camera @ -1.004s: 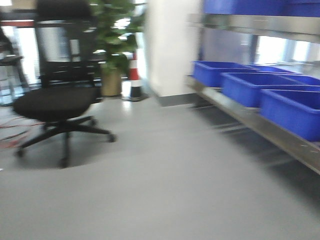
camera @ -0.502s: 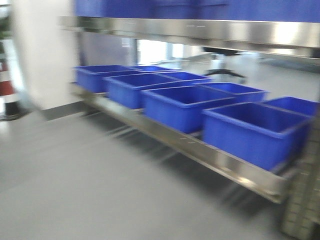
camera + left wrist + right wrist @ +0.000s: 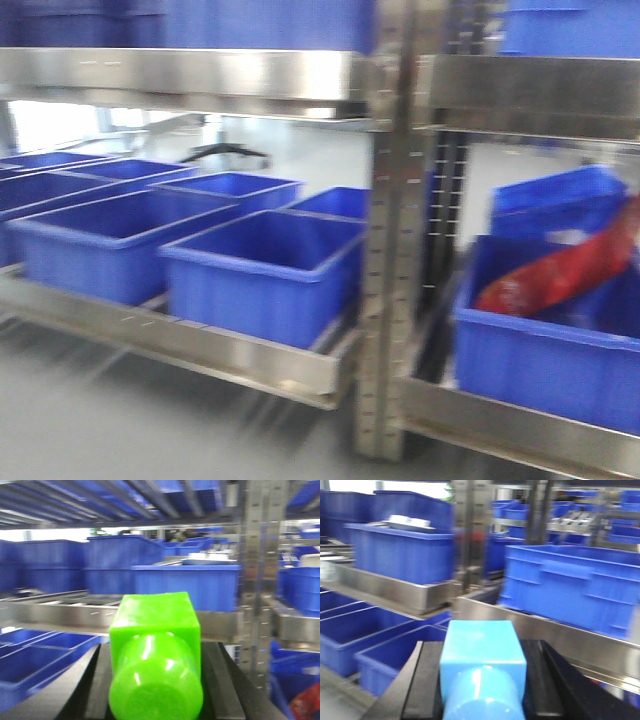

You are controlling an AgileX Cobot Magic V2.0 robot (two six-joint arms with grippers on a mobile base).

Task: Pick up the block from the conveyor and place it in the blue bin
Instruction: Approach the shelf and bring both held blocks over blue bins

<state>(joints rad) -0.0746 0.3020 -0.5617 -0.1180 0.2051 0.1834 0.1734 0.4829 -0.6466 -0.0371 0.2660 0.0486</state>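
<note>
My left gripper (image 3: 156,675) is shut on a bright green block (image 3: 156,645), a cube with a rounded stud facing the camera, held between its black fingers (image 3: 95,680). My right gripper (image 3: 482,680) is shut on a light blue block (image 3: 482,655) of the same shape. Several open blue bins (image 3: 265,270) stand in rows on a low steel shelf (image 3: 180,345) in the front view. Blue bins also show in the left wrist view (image 3: 185,585) and in the right wrist view (image 3: 572,587). The conveyor is out of view.
A steel rack upright (image 3: 395,250) stands between shelf bays. A bin at the right (image 3: 545,355) holds a red item (image 3: 570,270). An upper steel shelf (image 3: 180,75) carries more blue bins. Grey floor (image 3: 120,420) lies in front of the rack.
The front view has swung right, from an office chair and floor to the rack of blue bins, which now fills the frame close up. The image is motion-blurred.
</note>
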